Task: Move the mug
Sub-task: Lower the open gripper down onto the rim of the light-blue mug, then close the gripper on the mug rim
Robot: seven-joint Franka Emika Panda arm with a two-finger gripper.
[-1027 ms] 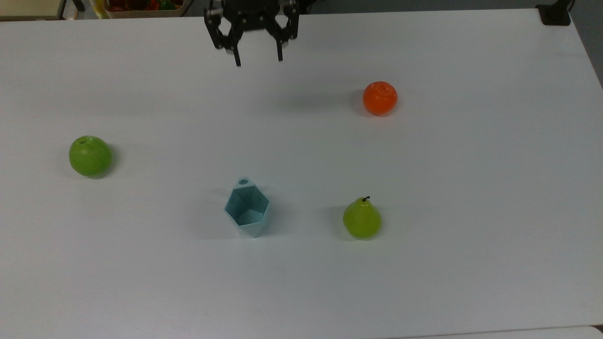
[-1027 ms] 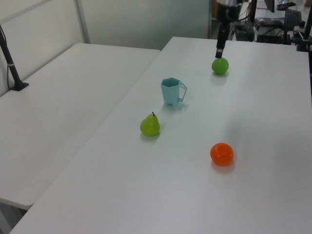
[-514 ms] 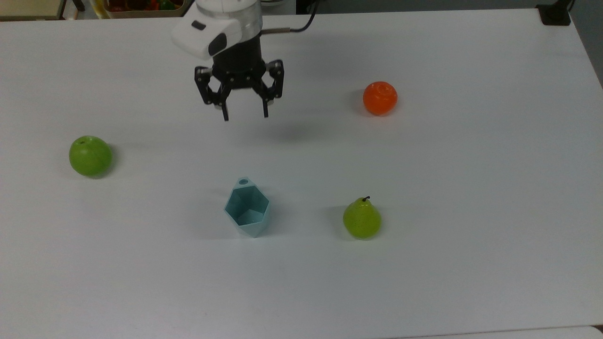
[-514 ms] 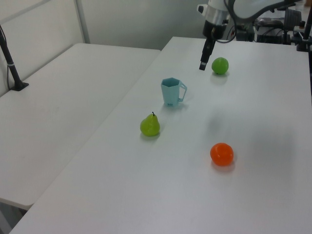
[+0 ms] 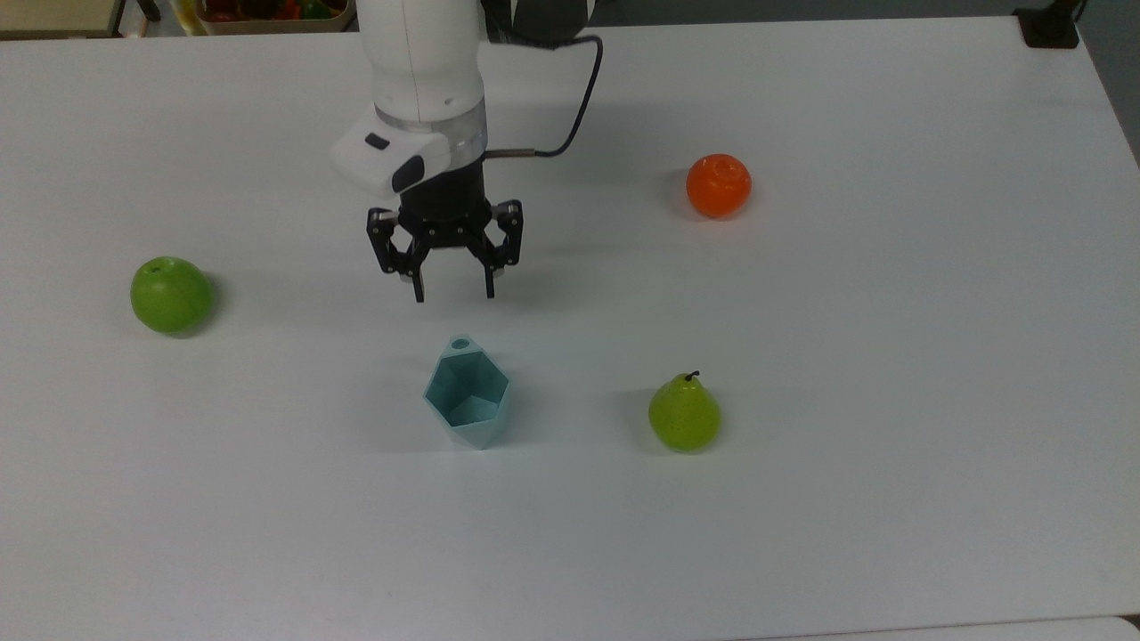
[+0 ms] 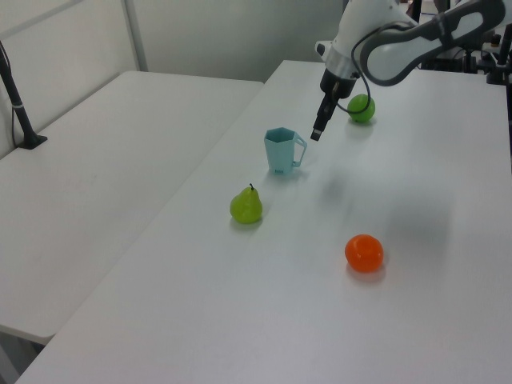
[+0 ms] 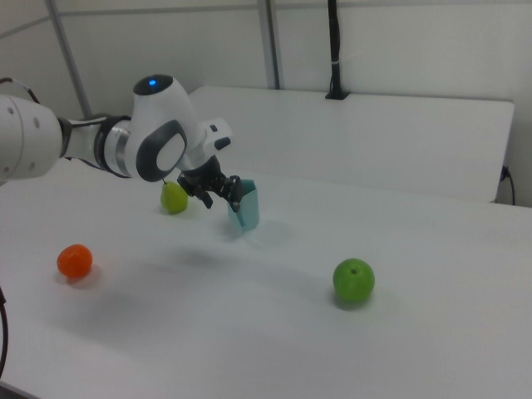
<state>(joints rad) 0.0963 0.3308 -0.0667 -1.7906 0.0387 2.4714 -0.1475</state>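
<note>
Mug (image 5: 468,396) of pale blue-teal, faceted and tapering toward its base, stands upright on the white table (image 5: 891,401), mouth up, with its small holed tab at the rim pointing toward the top view's upper edge. In the left view the mug (image 6: 280,150) shows a thin handle on the left view's right side. The gripper (image 5: 454,296) hangs above the table just short of the mug, on the tab side, its two black fingers spread apart and pointing down, holding nothing; the mug is untouched. In the left view the gripper (image 6: 317,132) sits just to the right of the mug's handle and a little above it. In the right view the gripper (image 7: 224,196) overlaps the mug (image 7: 246,208) from the right view's left. A green apple (image 5: 171,295) lies well off toward the top view's left, a yellow-green pear (image 5: 684,415) stands near the mug on the top view's right, and an orange (image 5: 719,185) rests farther off toward the top view's upper right. The white arm (image 5: 423,80) reaches in from the top view's upper edge, with a black cable (image 5: 579,98) looping beside it.
</note>
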